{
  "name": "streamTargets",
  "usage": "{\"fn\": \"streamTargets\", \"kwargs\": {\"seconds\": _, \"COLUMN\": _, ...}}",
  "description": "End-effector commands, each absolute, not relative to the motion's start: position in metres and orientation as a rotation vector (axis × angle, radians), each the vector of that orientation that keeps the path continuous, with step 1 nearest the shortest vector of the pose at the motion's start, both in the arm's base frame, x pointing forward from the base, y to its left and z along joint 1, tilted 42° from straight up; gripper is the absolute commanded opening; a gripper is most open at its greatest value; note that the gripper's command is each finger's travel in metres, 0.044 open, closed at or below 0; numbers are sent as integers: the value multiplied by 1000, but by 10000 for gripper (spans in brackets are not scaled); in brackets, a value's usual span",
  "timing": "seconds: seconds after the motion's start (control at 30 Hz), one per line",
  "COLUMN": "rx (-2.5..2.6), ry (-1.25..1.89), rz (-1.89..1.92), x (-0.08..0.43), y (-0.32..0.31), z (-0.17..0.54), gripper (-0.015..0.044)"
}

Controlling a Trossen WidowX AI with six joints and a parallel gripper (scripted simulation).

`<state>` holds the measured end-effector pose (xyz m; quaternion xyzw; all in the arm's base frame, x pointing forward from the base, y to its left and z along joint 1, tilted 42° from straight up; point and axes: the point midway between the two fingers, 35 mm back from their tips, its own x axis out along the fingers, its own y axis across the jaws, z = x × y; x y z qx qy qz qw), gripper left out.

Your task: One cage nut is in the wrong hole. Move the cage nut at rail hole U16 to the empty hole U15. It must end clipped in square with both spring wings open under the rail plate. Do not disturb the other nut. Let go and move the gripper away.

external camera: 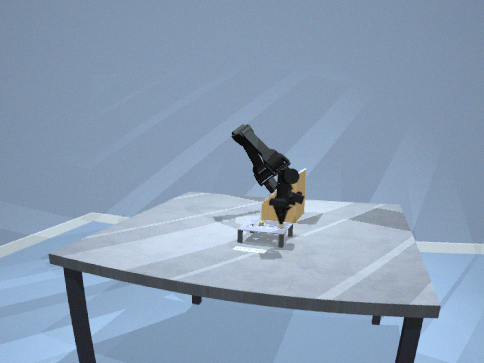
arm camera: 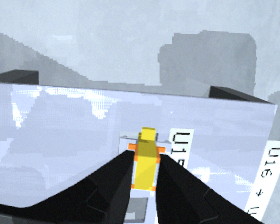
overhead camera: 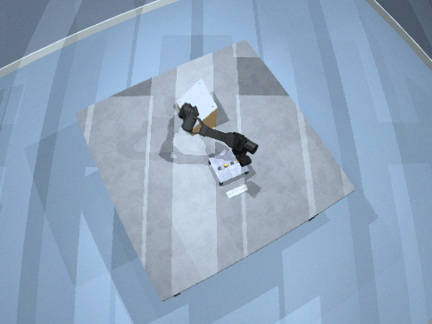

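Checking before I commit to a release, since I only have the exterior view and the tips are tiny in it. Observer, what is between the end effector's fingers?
Observer: The wrist view shows a yellow cage nut with orange parts, between the fingers of the end effector.
Operator: Which hole label is beside it?
Observer: A label beside the nut starts "U1"; its last character is partly covered, so I can't confirm the number from that alone.
Operator: And the white card on the table?
Observer: In the wrist view, the visible end of the card reads "U16"; the rest runs out of frame.
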<state>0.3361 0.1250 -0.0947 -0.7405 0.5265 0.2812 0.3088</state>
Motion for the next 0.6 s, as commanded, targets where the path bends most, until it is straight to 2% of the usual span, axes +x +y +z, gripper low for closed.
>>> {"fn": "streamTargets", "kwargs": {"seconds": 0.0, "rx": -1966, "ry": 1383, "rz": 738, "x": 336, "y": 125, "z": -93, "gripper": 27}}
{"fn": "streamTargets", "kwargs": {"seconds": 0.57, "rx": -1970, "ry": 1376, "rz": 734, "x": 336, "y": 125, "z": -94, "gripper": 27}}
